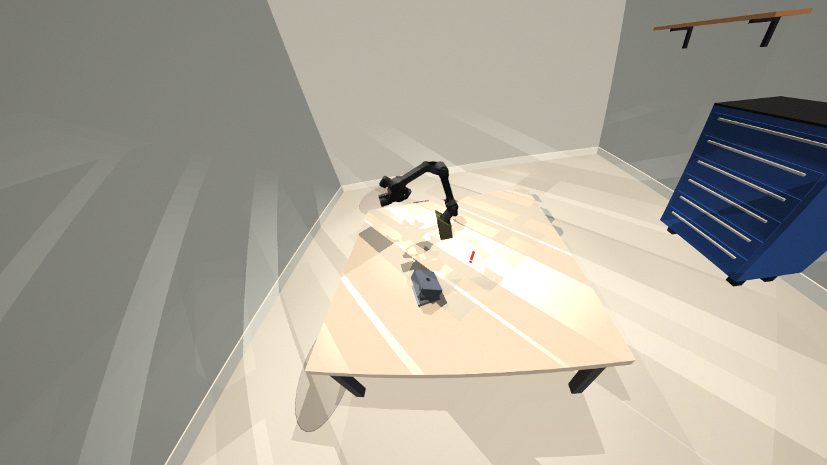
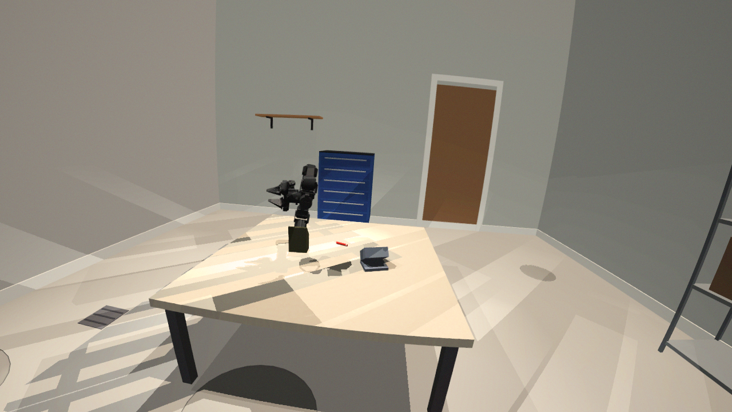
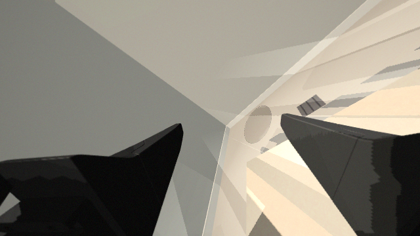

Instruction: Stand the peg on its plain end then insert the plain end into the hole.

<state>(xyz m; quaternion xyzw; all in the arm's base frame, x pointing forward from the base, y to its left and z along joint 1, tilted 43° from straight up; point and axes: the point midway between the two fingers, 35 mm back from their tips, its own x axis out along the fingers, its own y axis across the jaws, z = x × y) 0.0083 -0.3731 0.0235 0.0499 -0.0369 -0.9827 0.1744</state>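
The red peg point(image 1: 471, 255) point(image 2: 341, 243) lies on its side on the table point(image 1: 497, 341) point(image 2: 255, 309). A small pale band shows near its end on the panel's side. The blue-grey sloped panel point(image 1: 420, 278) point(image 2: 378, 252) stands on the table, with one dark hole point(image 1: 428, 279) in its face. My gripper point(image 1: 381, 191) point(image 2: 269, 195) point(image 3: 230, 124) is open, its fingers wide apart with nothing between them. It is raised above the table, off to the side and well away from the peg and the panel. The wrist view shows neither peg nor panel.
The arm's dark olive base block point(image 1: 444, 228) point(image 2: 298, 240) stands on the table behind the panel and peg. A blue drawer cabinet point(image 1: 745, 190) point(image 2: 345, 186) stands on the floor beyond the table. A wooden shelf point(image 1: 734, 19) point(image 2: 289, 116) hangs on the wall.
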